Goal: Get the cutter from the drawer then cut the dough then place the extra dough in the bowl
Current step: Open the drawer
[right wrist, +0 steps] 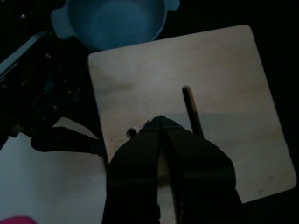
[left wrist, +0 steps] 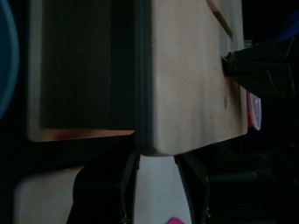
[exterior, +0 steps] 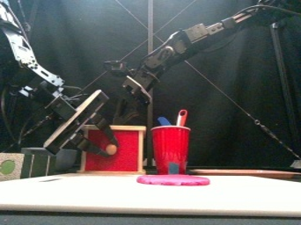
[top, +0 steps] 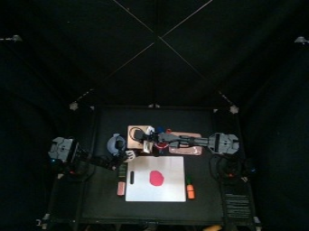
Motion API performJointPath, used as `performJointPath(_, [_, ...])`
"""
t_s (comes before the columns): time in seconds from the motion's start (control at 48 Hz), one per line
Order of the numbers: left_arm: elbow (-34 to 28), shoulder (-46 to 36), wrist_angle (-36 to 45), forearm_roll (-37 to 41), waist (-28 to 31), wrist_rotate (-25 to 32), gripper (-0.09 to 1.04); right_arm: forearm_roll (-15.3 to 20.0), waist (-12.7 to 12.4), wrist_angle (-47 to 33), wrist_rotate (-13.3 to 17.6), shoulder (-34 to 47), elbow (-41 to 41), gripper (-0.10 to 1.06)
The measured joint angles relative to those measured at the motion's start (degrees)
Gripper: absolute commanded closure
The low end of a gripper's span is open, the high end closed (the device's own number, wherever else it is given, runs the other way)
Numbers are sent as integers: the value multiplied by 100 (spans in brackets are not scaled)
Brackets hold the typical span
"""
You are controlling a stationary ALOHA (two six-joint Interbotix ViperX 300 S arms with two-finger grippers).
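Right tool (right wrist: 165, 125) pinched shut, empty, tips over wooden box (right wrist: 233, 87) top near slot. Left tool (left wrist: 160, 171) spread open, empty, at box's edge. Red dough (top: 156, 176) lay flat on white board (top: 182, 188), in front of box. Blue-grey bowl (right wrist: 114, 22) sat just beside box.

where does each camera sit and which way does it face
Top view: high above, looking down at the table; both arms meet at the wooden box.
Front view: at the table's front edge, looking level at the red cup and box; both arms overhead.
Left wrist view: on the left arm, facing the box; left gripper shows.
Right wrist view: on the right arm, above the box top and blue-grey bowl; right gripper shows.
Shared: both wrist views catch the box and white board.
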Motion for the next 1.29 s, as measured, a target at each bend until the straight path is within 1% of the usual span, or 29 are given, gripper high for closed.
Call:
performJointPath(0.417, [9, 0, 9, 0, -18, 26, 35, -9, 0, 18, 0, 9, 0, 92])
performJointPath(1.292, [26, -44, 9, -53, -545, 26, 35, -26, -9, 26, 18, 35, -26, 92])
